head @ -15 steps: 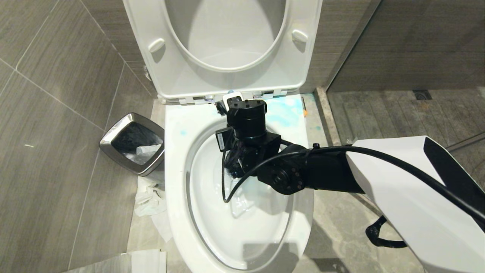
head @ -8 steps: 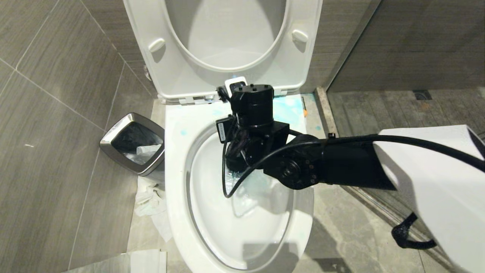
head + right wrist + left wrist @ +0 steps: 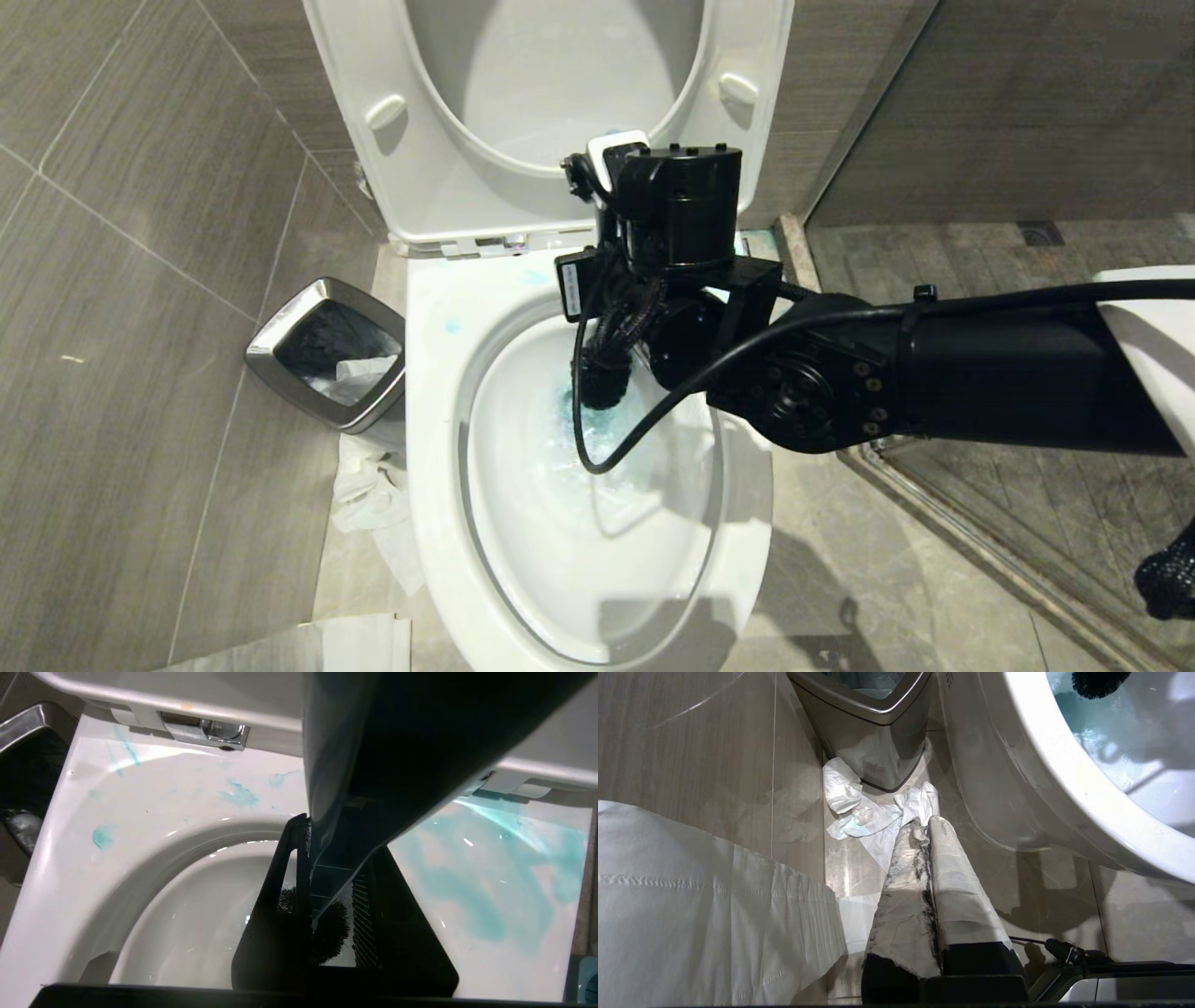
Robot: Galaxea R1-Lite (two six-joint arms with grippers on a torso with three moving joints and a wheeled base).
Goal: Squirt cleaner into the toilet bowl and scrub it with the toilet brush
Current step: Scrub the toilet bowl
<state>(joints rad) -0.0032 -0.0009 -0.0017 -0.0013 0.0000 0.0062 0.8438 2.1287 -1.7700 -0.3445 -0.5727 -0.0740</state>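
Observation:
The white toilet bowl (image 3: 448, 373) stands open, its seat and lid (image 3: 420, 187) raised. Blue-tinted water lies inside it, and blue smears (image 3: 467, 882) mark the rim at the back. My right gripper (image 3: 338, 847) points down over the back of the bowl, shut on the dark handle (image 3: 397, 742) of the toilet brush. The black bristle head (image 3: 602, 383) hangs just above the blue water and also shows as the brush head (image 3: 329, 931) in the right wrist view. My left gripper (image 3: 927, 821) is parked low beside the bowl, shut and empty. The cleaner is out of view.
A steel-rimmed waste bin (image 3: 327, 355) stands to the left of the toilet, with crumpled tissue (image 3: 373, 495) on the floor beside it. A white paper sheet (image 3: 691, 905) lies close to the left gripper. Grey tiled walls close in behind, and a shower threshold (image 3: 803, 280) lies to the right.
My right arm has lifted and swung toward the raised seat, bringing the brush with it. The bristle head, hidden under the wrist before, now shows above the blue water.

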